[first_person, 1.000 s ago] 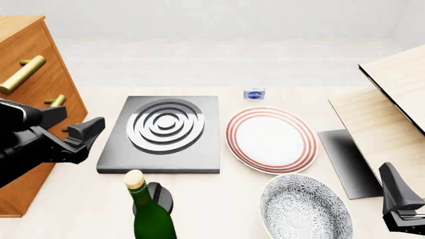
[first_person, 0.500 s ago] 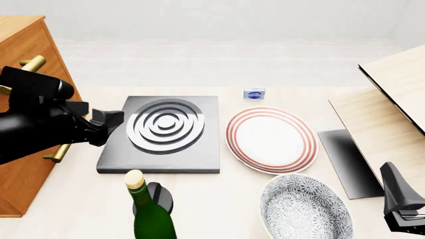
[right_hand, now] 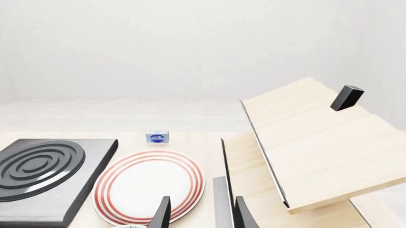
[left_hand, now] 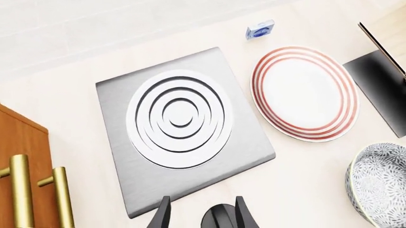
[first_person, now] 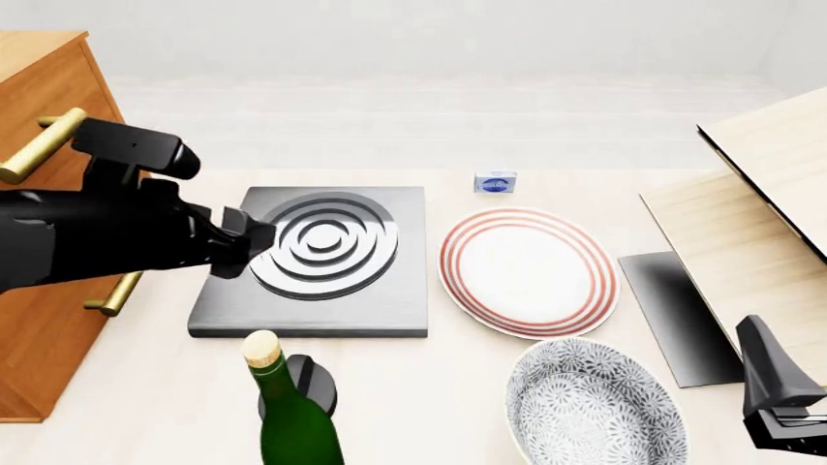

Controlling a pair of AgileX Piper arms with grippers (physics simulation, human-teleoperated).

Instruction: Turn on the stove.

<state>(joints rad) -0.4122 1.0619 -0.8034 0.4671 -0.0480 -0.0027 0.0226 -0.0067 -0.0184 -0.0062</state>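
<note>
Stove (first_person: 317,263) sits left of the red-ringed plate (first_person: 528,271); its black knob (first_person: 310,381) lies near the front edge, behind the green bottle (first_person: 292,412). Left gripper (left_hand: 201,214) hovers over the slab, jaws apart, empty. Approach step; next: descend onto knob.

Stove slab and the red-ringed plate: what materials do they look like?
Stove: looks like brushed grey metal, with a satin sheen and streaky highlights on its rings. Plate: probably glazed ceramic, smooth glossy white with painted red rings; a render, so plastic can't be ruled out.
</note>
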